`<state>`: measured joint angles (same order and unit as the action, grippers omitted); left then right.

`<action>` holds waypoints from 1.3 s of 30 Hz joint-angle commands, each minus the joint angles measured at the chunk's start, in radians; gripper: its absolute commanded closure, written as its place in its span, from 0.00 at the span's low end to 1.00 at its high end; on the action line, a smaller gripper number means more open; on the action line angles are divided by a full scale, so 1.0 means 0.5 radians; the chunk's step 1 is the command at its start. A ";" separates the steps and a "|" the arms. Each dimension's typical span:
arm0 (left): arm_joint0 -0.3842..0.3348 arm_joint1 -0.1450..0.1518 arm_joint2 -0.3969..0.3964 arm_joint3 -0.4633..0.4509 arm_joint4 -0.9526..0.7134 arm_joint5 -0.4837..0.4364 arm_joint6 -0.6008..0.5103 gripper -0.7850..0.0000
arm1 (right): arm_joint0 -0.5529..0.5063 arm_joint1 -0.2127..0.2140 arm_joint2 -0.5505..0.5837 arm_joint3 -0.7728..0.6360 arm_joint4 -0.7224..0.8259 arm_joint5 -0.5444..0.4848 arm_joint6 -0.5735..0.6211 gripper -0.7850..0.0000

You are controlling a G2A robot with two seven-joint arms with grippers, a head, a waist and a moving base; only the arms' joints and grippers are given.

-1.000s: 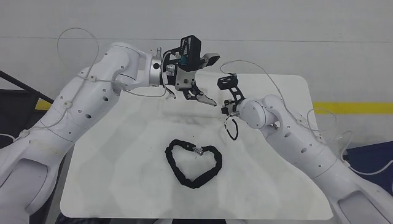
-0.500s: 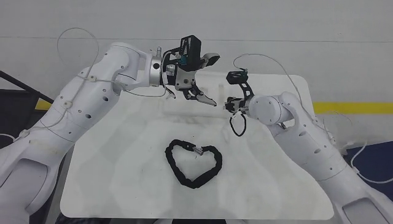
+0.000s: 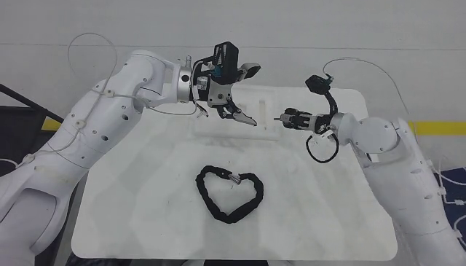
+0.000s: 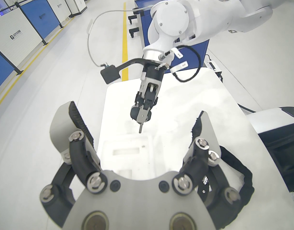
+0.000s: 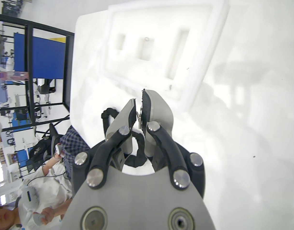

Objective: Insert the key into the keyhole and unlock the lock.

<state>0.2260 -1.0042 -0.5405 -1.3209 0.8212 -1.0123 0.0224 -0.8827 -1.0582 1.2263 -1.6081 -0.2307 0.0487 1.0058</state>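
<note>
right end effector (image 5: 138,105) holds key (image 4: 140,128) beside foam tray (image 5: 219,20).

White round-cornered table (image 3: 145,215), white foam tray (image 3: 266,129) at its far side, black chain lock (image 3: 206,193) looped mid-table

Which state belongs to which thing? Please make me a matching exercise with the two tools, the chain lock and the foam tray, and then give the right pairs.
Things:
1. left tool
2. right tool
3. chain lock
4. foam tray

States:
A. black, lying in a heart shape on the table
B. shut on the key
C. open, holding nothing
D. white, with rectangular recesses

Pairs: 1-C, 2-B, 3-A, 4-D
</note>
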 commanded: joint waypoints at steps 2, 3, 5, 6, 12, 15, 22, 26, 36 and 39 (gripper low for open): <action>0.000 0.000 0.000 0.000 0.000 0.000 0.000 0.00 | -0.077 0.030 0.162 -0.085 0.143 -0.169 0.095 1.00; 0.000 0.000 0.000 0.000 0.000 0.000 0.000 0.00 | -0.105 0.040 0.216 -0.119 0.178 -0.201 0.131 1.00; 0.000 0.000 0.000 0.000 0.000 0.000 0.000 0.00 | -0.163 0.058 0.314 -0.197 0.257 -0.250 0.182 1.00; 0.000 0.000 0.000 0.000 0.000 0.000 0.000 0.00 | -0.191 0.065 0.361 -0.235 0.310 -0.287 0.199 1.00; 0.000 0.000 0.000 0.000 0.000 0.000 0.000 0.00 | -0.314 0.086 0.534 -0.313 0.742 -0.629 0.300 1.00; 0.000 0.000 0.000 0.000 0.000 0.000 0.000 0.00 | -0.335 0.093 0.570 -0.325 0.847 -0.721 0.322 1.00; 0.000 0.000 0.000 0.000 0.000 0.000 0.000 0.00 | -0.379 0.105 0.621 -0.326 0.935 -0.795 0.253 1.00; 0.000 0.000 0.000 0.000 0.000 0.000 0.000 0.00 | -0.401 0.103 0.639 -0.302 1.018 -0.823 0.170 1.00; 0.000 0.000 0.000 0.000 0.000 0.000 0.000 0.00 | -0.401 0.103 0.639 -0.302 1.018 -0.823 0.170 1.00; 0.000 0.000 0.000 0.000 0.000 0.000 0.000 0.00 | -0.401 0.103 0.639 -0.302 1.018 -0.823 0.170 1.00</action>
<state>0.2260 -1.0042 -0.5405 -1.3209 0.8212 -1.0123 0.0224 -1.0832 -1.0067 1.5459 -1.7593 0.2783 -0.3626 1.0909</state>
